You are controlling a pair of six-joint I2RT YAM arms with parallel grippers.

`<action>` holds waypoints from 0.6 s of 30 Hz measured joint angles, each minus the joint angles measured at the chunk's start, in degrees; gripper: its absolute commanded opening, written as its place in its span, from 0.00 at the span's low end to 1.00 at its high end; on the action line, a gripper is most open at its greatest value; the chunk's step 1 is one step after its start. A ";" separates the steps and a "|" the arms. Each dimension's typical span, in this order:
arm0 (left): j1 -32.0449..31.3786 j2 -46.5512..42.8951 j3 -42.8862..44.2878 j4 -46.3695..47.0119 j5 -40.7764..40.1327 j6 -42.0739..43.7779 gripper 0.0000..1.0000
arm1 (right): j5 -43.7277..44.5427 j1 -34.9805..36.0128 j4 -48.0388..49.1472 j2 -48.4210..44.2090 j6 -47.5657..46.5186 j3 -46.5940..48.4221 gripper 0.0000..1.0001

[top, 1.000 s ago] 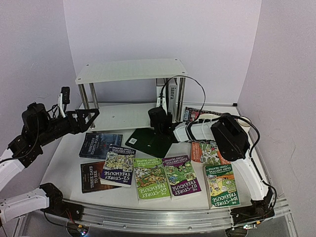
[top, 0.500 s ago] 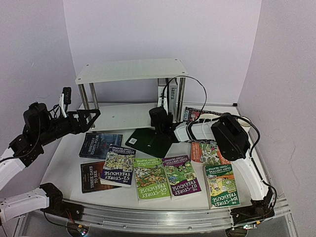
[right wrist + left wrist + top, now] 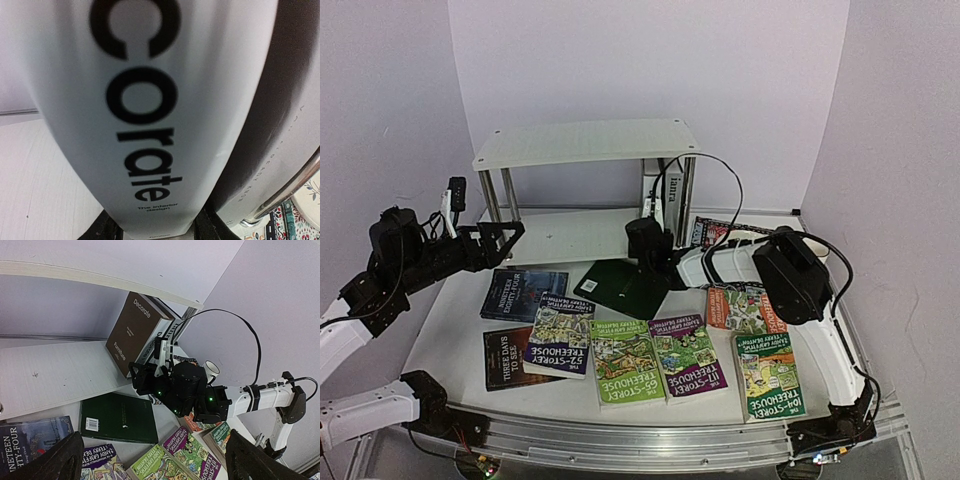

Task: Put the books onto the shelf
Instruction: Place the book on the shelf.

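Right gripper [image 3: 147, 371] grips the Decorate book [image 3: 131, 330]; best stand it flush on the shelf [image 3: 50, 375] before releasing. Left gripper [image 3: 508, 235] gapes wide.

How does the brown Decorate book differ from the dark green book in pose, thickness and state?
The Decorate book stands upright on the lower board of the shelf; the dark green book lies flat on the table. The Decorate book is thick, the dark green book thin. The right gripper holds the Decorate book in its jaws; nothing touches the dark green book. Both have dark covers.
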 measured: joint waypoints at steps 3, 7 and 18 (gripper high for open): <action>0.00 0.00 0.00 0.00 0.02 -0.02 1.00 | -0.40 0.00 0.04 -0.34 0.15 -0.52 0.51; 0.00 -0.02 0.00 0.00 0.06 -0.02 1.00 | -1.47 0.01 -0.39 -0.44 0.38 -1.09 0.55; 0.00 -0.14 0.00 0.00 0.57 -0.02 1.00 | -3.12 0.04 -1.43 -0.44 0.86 -1.74 0.57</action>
